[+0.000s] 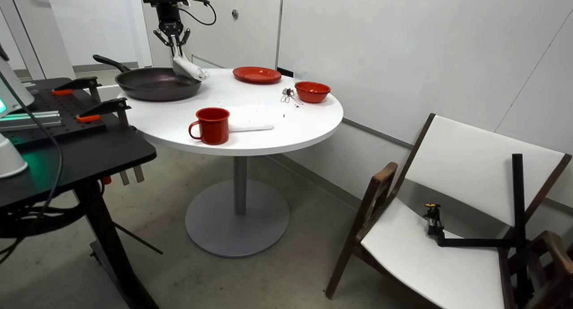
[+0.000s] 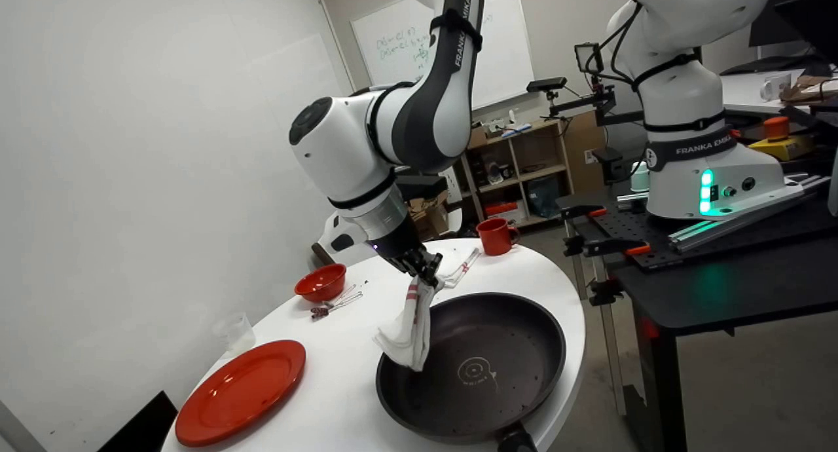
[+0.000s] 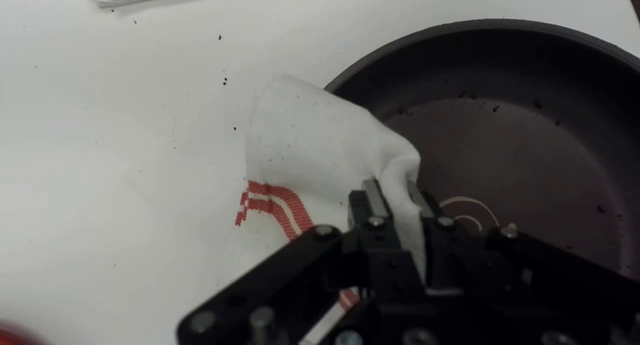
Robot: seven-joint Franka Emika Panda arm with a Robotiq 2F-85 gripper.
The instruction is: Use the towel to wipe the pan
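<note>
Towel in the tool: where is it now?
In the wrist view, the towel is pinched in the tool and overlaps the left edge of the pan; in an exterior view, the red plate lies left of both.

The big white and black robot arm [image 2: 425,128] is bent (a green light [image 2: 706,192] shines on its thick white base [image 2: 674,183]). Its black gripper [image 3: 395,192] points down, two grey-tipped fingers [image 3: 375,200] squeezed close together.
</note>
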